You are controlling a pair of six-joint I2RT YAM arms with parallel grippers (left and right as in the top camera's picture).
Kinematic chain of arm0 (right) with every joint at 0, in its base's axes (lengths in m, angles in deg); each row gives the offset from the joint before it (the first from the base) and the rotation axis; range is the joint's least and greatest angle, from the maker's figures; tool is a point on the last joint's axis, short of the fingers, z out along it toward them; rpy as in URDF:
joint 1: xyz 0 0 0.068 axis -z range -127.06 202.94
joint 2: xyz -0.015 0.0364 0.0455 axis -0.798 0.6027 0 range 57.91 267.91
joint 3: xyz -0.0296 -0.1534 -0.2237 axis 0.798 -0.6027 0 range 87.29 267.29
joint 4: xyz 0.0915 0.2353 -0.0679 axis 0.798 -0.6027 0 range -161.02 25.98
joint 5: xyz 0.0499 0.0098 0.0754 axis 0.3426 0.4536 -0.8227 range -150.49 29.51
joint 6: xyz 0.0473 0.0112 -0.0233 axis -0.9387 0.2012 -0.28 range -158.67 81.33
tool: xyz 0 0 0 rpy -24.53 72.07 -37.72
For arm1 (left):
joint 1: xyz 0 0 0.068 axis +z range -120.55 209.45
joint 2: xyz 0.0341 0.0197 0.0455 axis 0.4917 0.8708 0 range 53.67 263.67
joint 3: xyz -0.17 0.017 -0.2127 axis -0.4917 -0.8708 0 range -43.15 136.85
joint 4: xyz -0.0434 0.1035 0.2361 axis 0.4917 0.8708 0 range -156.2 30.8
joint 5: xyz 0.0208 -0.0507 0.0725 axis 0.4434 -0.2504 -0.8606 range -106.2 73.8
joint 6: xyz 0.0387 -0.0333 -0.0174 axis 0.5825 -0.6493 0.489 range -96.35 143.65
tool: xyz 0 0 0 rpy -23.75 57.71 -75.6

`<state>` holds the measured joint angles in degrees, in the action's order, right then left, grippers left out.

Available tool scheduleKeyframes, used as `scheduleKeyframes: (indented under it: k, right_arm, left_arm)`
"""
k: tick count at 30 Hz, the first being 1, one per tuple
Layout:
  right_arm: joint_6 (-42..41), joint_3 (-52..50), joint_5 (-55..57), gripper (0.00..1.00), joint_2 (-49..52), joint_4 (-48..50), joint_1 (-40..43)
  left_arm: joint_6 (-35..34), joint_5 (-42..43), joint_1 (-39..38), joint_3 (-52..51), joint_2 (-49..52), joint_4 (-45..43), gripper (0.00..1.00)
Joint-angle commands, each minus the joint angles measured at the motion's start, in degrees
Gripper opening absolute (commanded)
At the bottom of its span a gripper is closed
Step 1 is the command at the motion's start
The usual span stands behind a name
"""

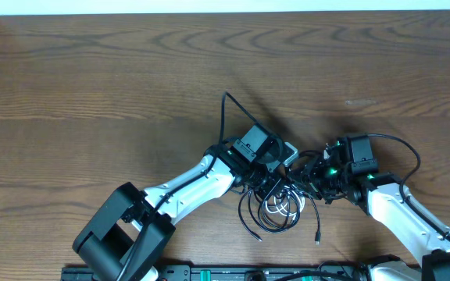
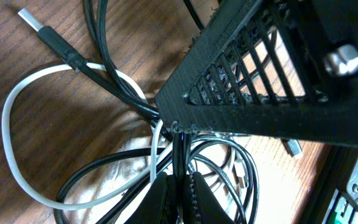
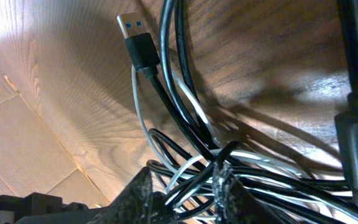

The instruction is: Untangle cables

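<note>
The cables (image 1: 276, 209) lie in a tangled coil on the wooden table between the two arms, black loops with a white one among them. My left gripper (image 1: 270, 186) reaches into the coil from the left. In the left wrist view it (image 2: 180, 194) is shut on a black cable (image 2: 180, 155), beside a white cable loop (image 2: 8, 143) and a USB plug (image 2: 33, 22). My right gripper (image 1: 312, 178) comes in from the right. Its jaws (image 3: 188, 186) stand part open, with black and white strands (image 3: 197, 177) crossing between them. A blue-tongued USB plug (image 3: 132, 28) lies beyond.
One black cable runs from the tangle toward the near side of the table (image 1: 225, 101). A loose plug end (image 1: 317, 238) lies near the front edge. The two gripper heads are almost touching; the right one's black grille (image 2: 260, 68) fills the upper right of the left wrist view.
</note>
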<state>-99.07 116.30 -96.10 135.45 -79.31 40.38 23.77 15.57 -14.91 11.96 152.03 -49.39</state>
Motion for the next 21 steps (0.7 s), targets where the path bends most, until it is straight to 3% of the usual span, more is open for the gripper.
scheduleKeyframes:
  k: [1, 13, 21]
  right_arm:
    - [-4.6, -0.4, -1.0, 0.26, 0.5, -0.1, -0.9]
    - [-7.9, -0.4, -0.8, 0.28, 0.5, 1.2, 0.1]
    - [-7.7, -0.4, -9.1, 0.33, 0.5, 1.5, 4.4]
  left_arm:
    - [1.7, 2.3, -0.1, -0.3, 0.6, -0.2, 0.08]
    - [1.8, 2.3, -0.1, -0.3, 0.6, -0.2, 0.08]
    - [1.8, 2.3, -0.1, -0.3, 0.6, -0.2, 0.07]
